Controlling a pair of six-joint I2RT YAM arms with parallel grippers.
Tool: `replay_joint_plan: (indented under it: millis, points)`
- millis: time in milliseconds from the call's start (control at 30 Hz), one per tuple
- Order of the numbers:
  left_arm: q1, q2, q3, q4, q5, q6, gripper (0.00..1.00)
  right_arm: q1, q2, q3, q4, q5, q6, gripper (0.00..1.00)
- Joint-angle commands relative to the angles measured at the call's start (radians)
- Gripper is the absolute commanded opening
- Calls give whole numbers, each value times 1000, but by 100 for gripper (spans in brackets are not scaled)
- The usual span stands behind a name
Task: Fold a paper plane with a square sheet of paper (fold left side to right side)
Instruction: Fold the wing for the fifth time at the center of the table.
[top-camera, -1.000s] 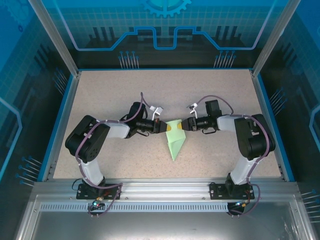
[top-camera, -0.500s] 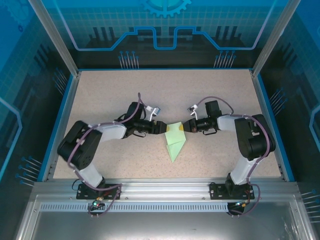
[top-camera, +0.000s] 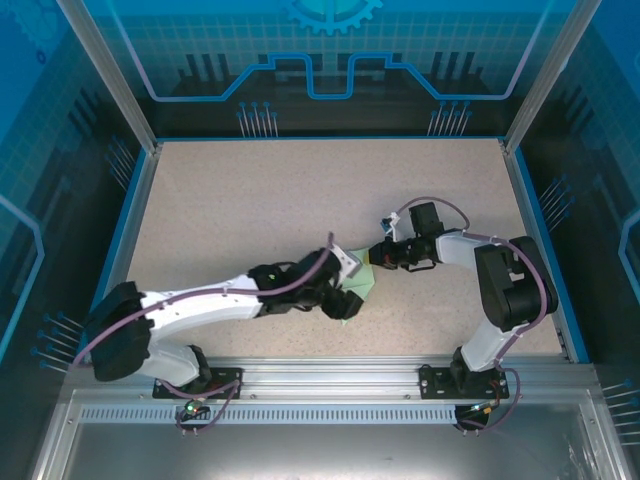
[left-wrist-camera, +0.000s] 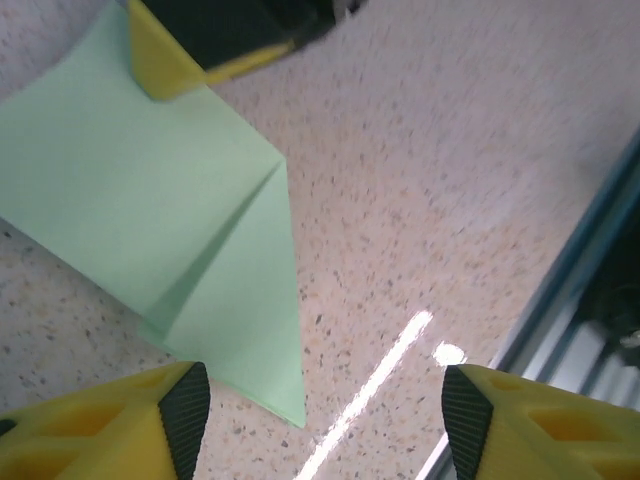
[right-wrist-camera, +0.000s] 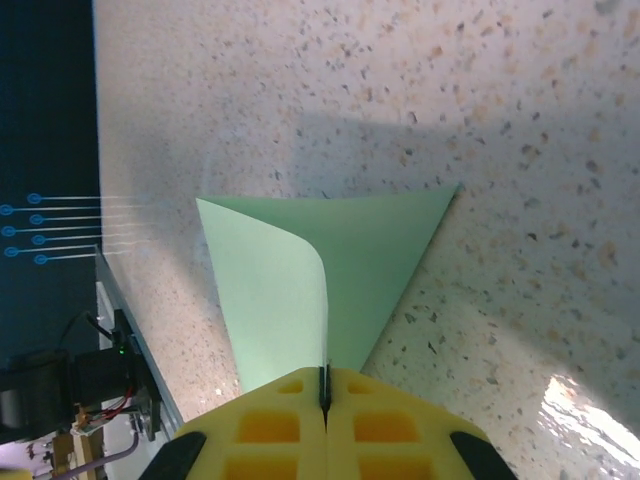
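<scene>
Watch that pinch. Your right gripper (right-wrist-camera: 325, 388) is clenched on the paper (right-wrist-camera: 290, 280) at the bottom of the right wrist view, and one layer curls up off the table (right-wrist-camera: 560, 120) just ahead of the fingers. Tug or lift from there and I'd expect the sheet to drag across the table, or that loose curl to flatten into a crooked crease.

Second worry is your left gripper (left-wrist-camera: 322, 405). It's released, jaws spread wide with nothing held, and the paper's pointed tip lies between the fingers, just beside the lower-left one. Come down carelessly and that finger could snag the tip. It might also shove the sheet against the right pinch and buckle it.

In the top view the paper lies just below the middle of the frame, folded to a point. Your left arm (top-camera: 200, 305) is stretched long and low from the bottom left, with its wrist over the paper's lower tip. Your right arm (top-camera: 500, 280) rises at the right side, and its forearm reaches left to the paper's upper right corner.
</scene>
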Motion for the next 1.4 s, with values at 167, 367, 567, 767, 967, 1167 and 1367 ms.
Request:
replay_joint_plan:
  millis: [167, 367, 567, 767, 967, 1167, 1367]
  points:
    - [-129, 322, 301, -324, -374, -103, 69, 35, -3, 45, -67, 77, 73, 0]
    - [-144, 449, 405, -415, -445, -143, 70, 49, 15, 54, -68, 85, 88, 0]
    - [-157, 520, 429, -417, -493, -139, 65, 52, 25, 60, -63, 88, 96, 0]
    - [-161, 565, 450, -429, -525, -138, 57, 61, 36, 61, -56, 90, 101, 0]
    - [-162, 593, 466, -441, -532, -133, 45, 64, 44, 63, -56, 91, 100, 0]
    - [-163, 597, 465, -434, -526, -127, 30, 65, 52, 67, -68, 101, 93, 0]
    - [-162, 602, 462, -428, -519, -122, 18, 66, 55, 67, -72, 99, 85, 0]
